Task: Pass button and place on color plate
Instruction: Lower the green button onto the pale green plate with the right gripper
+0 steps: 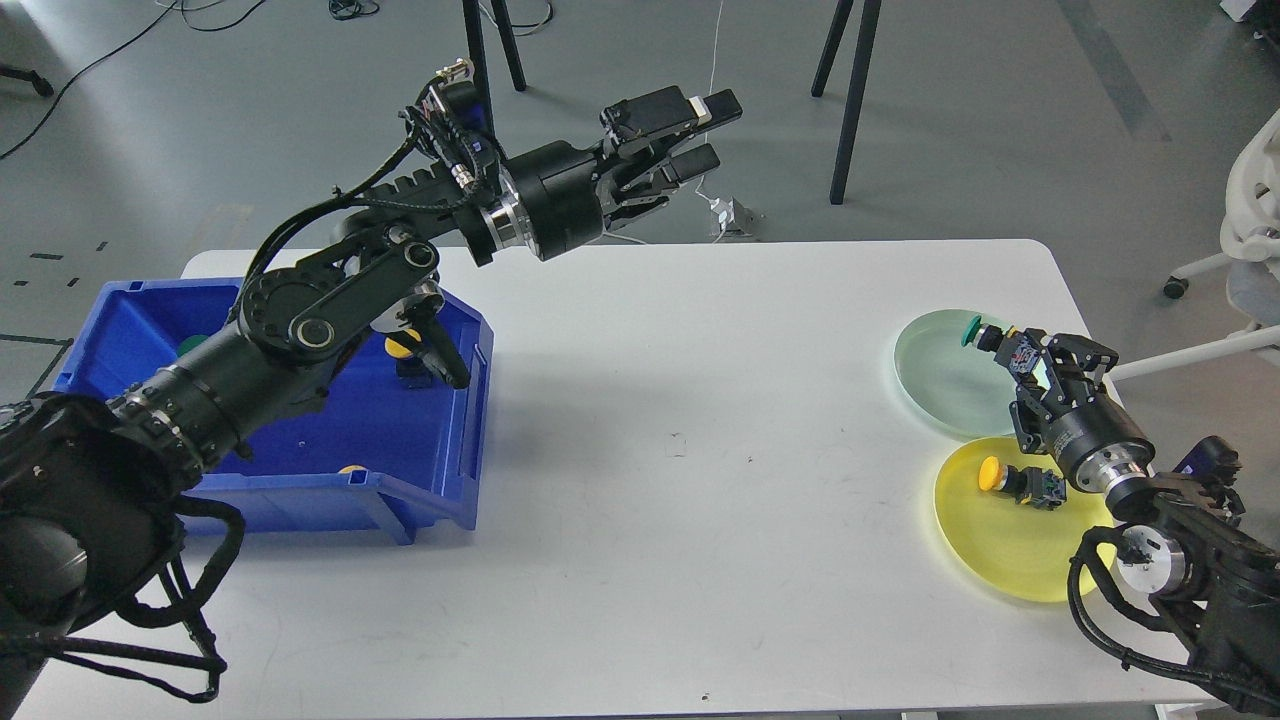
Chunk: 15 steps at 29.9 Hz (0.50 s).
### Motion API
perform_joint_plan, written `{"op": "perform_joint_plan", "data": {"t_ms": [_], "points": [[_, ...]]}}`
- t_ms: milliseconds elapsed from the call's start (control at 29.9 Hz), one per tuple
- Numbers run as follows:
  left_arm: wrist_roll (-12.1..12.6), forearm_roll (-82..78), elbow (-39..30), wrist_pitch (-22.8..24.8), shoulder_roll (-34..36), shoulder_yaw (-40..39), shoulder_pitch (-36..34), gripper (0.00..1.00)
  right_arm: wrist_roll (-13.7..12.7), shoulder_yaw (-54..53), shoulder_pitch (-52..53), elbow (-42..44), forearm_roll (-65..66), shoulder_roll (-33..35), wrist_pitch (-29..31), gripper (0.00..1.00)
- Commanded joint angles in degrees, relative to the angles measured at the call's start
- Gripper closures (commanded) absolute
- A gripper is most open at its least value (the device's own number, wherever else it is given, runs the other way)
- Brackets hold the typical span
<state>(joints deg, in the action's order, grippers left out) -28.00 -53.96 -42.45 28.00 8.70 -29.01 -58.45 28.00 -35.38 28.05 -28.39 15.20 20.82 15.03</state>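
Note:
My right gripper (1010, 350) is shut on a green button (972, 331) and holds it over the pale green plate (935, 380) at the table's right. A yellow button (1018, 483) lies on the yellow plate (1010, 555) just in front. My left gripper (705, 130) is open and empty, held high above the table's far edge. A blue bin (300, 440) at the left holds a yellow button (403, 347), a green button (190, 345) and another yellow one (350, 468) partly hidden by the bin's wall.
The white table (650, 450) has free room between the bin and the plates. Black stand legs (850, 100) rise behind the table's far edge. A white chair (1250, 220) stands off the right side.

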Motion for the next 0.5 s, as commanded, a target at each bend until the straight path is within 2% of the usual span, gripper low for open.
{"op": "perform_joint_plan", "data": {"t_ms": [0, 468], "points": [[0.0, 0.0, 0.0, 0.0, 0.0, 0.0, 0.0, 0.23, 0.0, 0.1, 0.0, -0.1, 0.0, -0.2, 0.0, 0.53], [0.0, 0.0, 0.0, 0.0, 0.0, 0.0, 0.0, 0.23, 0.0, 0.1, 0.1, -0.5, -0.1, -0.2, 0.0, 0.51]]}}
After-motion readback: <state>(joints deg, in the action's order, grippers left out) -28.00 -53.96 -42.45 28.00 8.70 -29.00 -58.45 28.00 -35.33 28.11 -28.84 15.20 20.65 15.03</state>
